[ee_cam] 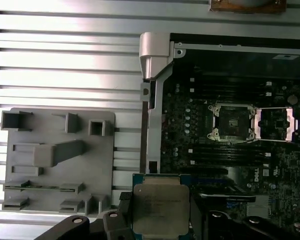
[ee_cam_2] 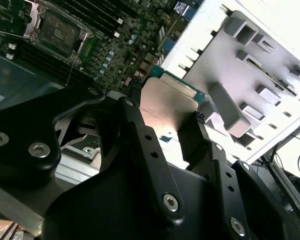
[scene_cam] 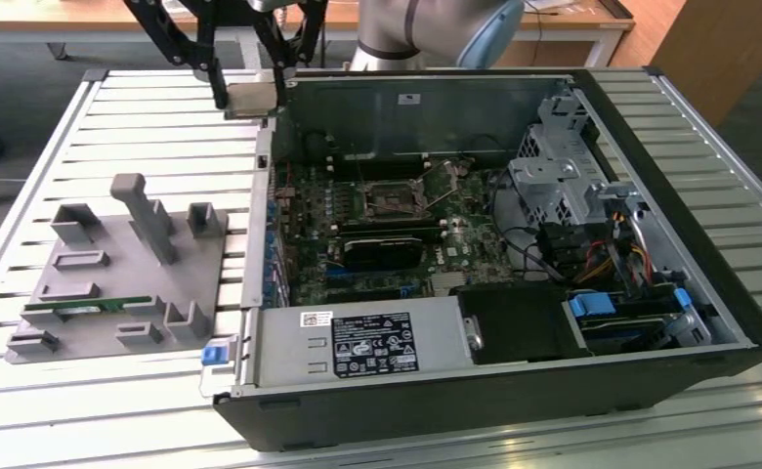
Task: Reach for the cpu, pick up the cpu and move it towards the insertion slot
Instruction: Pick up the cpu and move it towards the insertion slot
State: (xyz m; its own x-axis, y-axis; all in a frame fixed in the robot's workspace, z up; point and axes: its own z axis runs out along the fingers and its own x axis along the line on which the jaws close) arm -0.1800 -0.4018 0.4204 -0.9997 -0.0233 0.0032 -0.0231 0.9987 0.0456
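Gripper [scene_cam: 248,93] is holding the cpu [scene_cam: 251,98], black fingers [ee_cam_2: 140,145] pinching it from two opposite edges. In the exterior view it is hanging above the far corner of the open computer case [scene_cam: 694,293], just over the case wall, at the edge of the slatted aluminium table [scene_cam: 120,117].

In the second wrist view the cpu [ee_cam_2: 167,107] is sitting flat between the finger tips, silvery top lit up, green edge showing on its far side. In the first wrist view the cpu [ee_cam: 160,207] is showing its metal lid square-on, gripper [ee_cam: 162,220] linkage around its lower part.

The insertion slot [scene_cam: 391,198] is lying on the green motherboard [scene_cam: 473,254] inside the case, well apart from the cpu. Socket [ee_cam: 233,121] is appearing dark with a silvery frame in the first wrist view, its hinged load plate [ee_cam: 275,124] lying open beside it. The slot [ee_cam_2: 60,27] is also showing in the second wrist view.

Grey parts fixture [scene_cam: 120,283] is sitting on the table toward the exterior view's left, a green memory stick [scene_cam: 88,306] lying in one of its holders. Power supply [scene_cam: 355,347] is sitting at the near end of the case.
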